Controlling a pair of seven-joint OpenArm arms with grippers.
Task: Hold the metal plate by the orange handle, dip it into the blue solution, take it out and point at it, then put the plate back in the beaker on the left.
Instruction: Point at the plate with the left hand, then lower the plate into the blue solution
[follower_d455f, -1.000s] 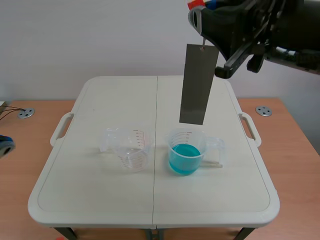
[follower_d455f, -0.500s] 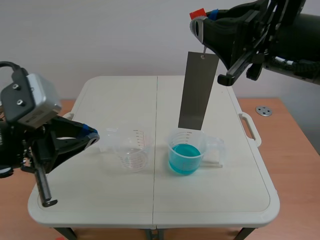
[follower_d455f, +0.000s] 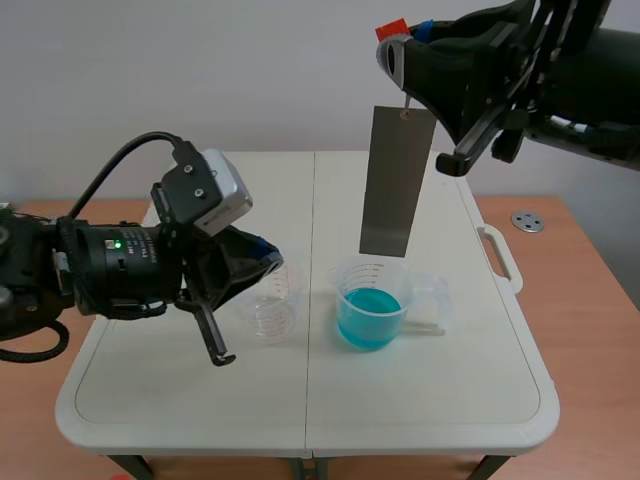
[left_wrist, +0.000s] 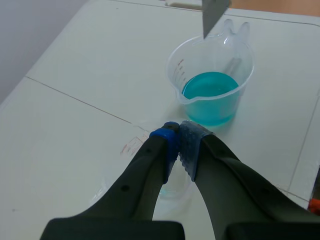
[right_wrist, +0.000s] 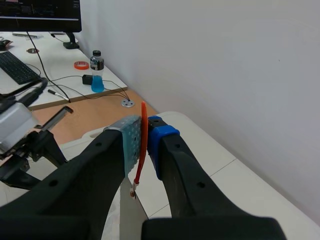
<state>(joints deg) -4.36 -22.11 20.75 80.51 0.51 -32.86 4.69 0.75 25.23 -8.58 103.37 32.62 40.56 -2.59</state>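
The left gripper (follower_d455f: 265, 258), a second ago barely in sight far left of the empty beaker (follower_d455f: 272, 312), has swung in over that beaker's near rim, fingers together. It may be touching the rim. The metal plate (follower_d455f: 398, 180), right of that beaker, has sunk slightly.

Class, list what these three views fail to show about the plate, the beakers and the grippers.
1. Metal plate: left wrist view, cut off by the edge; only a lower corner shows.
2. Empty beaker: scene view, partly behind the left gripper.
3. Orange handle: right wrist view, partly covered by the right gripper; the plate beneath is mostly hidden.
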